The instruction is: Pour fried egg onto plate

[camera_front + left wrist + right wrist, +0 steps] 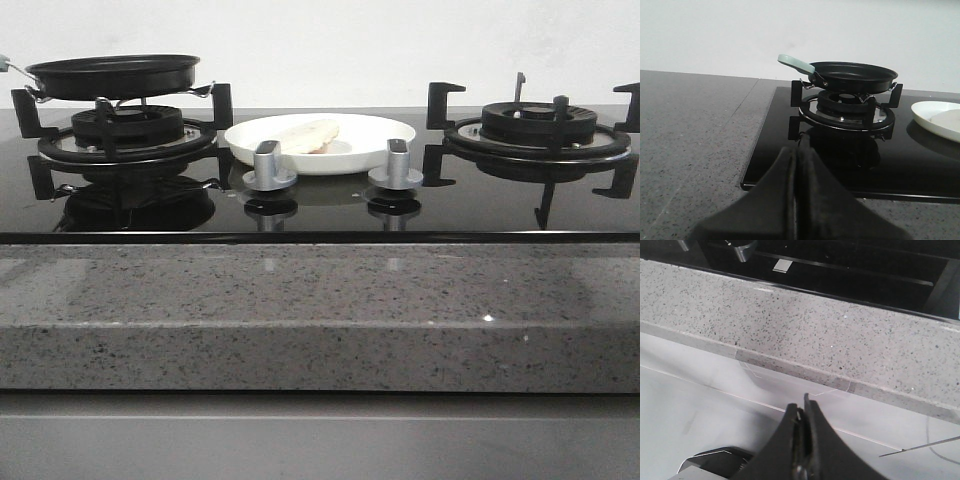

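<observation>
The white plate (375,152) sits on the black glass hob between the two burners, and the pale fried egg (305,133) lies in it, leaning on the left side. In the left wrist view the plate's edge (927,114) and part of the egg (951,120) show at the right. The black frying pan (115,75) with a pale green handle (796,63) rests on the left burner, its inside hidden. My left gripper (796,150) is shut and empty, low over the counter in front of the hob's left corner. My right gripper (803,407) is shut and empty, in front of and above the counter's front edge.
Two silver knobs (268,165) (397,163) stand in front of the plate. The right burner (538,130) with black pan supports is bare. A speckled grey stone counter (300,300) runs along the front of the hob (480,210).
</observation>
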`<move>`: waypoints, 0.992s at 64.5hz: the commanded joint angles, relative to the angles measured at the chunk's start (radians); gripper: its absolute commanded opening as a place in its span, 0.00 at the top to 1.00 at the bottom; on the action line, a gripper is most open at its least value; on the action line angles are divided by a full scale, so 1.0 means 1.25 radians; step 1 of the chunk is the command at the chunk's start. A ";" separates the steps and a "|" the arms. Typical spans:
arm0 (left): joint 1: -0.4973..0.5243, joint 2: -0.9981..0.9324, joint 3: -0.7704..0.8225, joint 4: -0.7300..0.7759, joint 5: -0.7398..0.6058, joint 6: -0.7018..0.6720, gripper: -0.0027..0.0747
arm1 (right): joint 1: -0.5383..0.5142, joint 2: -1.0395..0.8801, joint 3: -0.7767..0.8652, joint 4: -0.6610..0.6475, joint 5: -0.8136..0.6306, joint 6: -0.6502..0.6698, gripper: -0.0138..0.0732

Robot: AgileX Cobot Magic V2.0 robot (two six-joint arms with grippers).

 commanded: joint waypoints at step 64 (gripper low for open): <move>0.002 -0.015 0.005 -0.006 -0.070 -0.003 0.99 | -0.151 -0.307 0.470 -0.093 -0.738 -0.049 0.92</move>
